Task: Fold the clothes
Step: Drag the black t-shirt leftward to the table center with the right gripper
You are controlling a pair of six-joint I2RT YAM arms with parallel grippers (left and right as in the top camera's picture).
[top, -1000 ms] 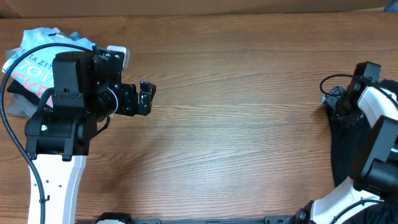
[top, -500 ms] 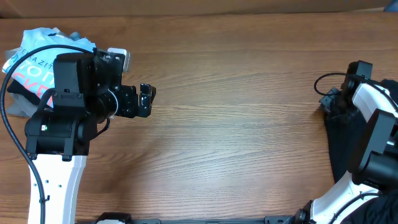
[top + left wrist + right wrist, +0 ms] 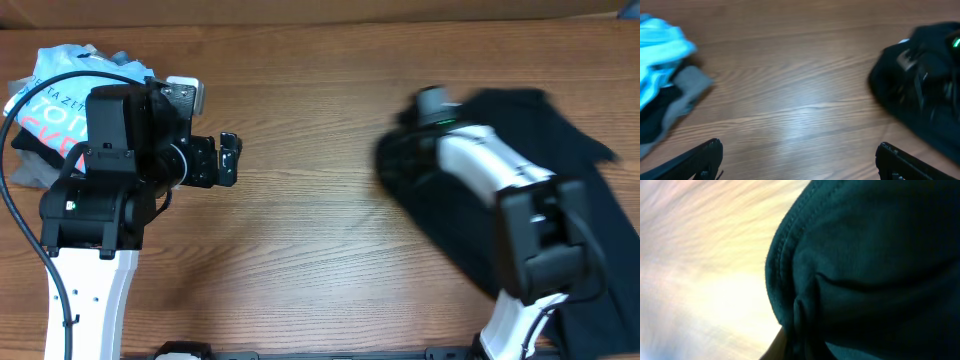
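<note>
The shirt (image 3: 560, 200) is lying on the right side of the table (image 3: 320, 260), black and crumpled, not folded. It is spreading from near the middle out to the right edge of the overhead view. The right arm (image 3: 490, 165) is stretching out over it, and the picture is looking blurry there. The right gripper (image 3: 402, 152) is sitting at the left end of the shirt, dark on dark cloth, so it is hard to pick out from above. In the right wrist view the black cloth is filling most of the picture. A stitched hem is curving down the middle and a tight crease is bunching up at the bottom. The gripper is pinching the shirt there, clamped on the cloth

The left gripper (image 3: 231, 160) is hanging over the left part of the table with its fingers (image 3: 700, 157) wide apart and nothing between them. It is well apart from the shirt

A blue shirt (image 3: 60, 85) with white and pink letters is lying bunched in the far left corner, behind the left arm (image 3: 95, 220). A grey cloth (image 3: 687, 92) is lying just beside it, touching it
</note>
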